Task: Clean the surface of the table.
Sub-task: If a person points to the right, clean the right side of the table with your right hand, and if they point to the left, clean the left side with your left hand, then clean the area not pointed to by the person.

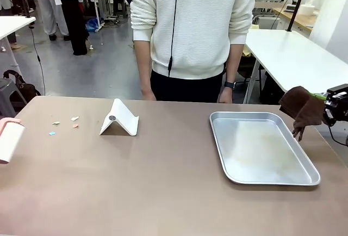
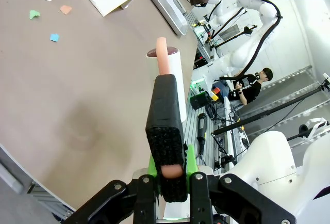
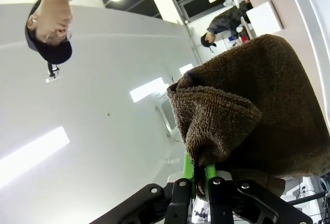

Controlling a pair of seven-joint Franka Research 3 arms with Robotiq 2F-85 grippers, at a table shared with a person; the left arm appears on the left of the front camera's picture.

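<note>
Left gripper (image 2: pixel 171 171): you have it clamped on one lint roller (image 2: pixel 166 105), pink handle between the green pads, white roll at the far end; in the front view the roller sits at the table's left edge, and you cannot tell whether it touches the top
Right gripper (image 1: pixel 329 110): pinched shut on one brown cloth (image 1: pixel 300 105), which hangs in folds in the air just beside the tray's right rim
Table (image 1: pixel 163 187): one brownish-taupe top, spanning your front view from side to side
Tray (image 1: pixel 261 151): one, silver, lying flat on the table's right half
Stand (image 1: pixel 119 119): one, white, tent-shaped, left of centre
Paper scraps (image 1: pixel 74 118): four – white, orange, green, blue – loose on the table between roller and stand
Person's hands: two, one (image 1: pixel 147 94) and the other (image 1: pixel 225 95), both at the far edge
</note>
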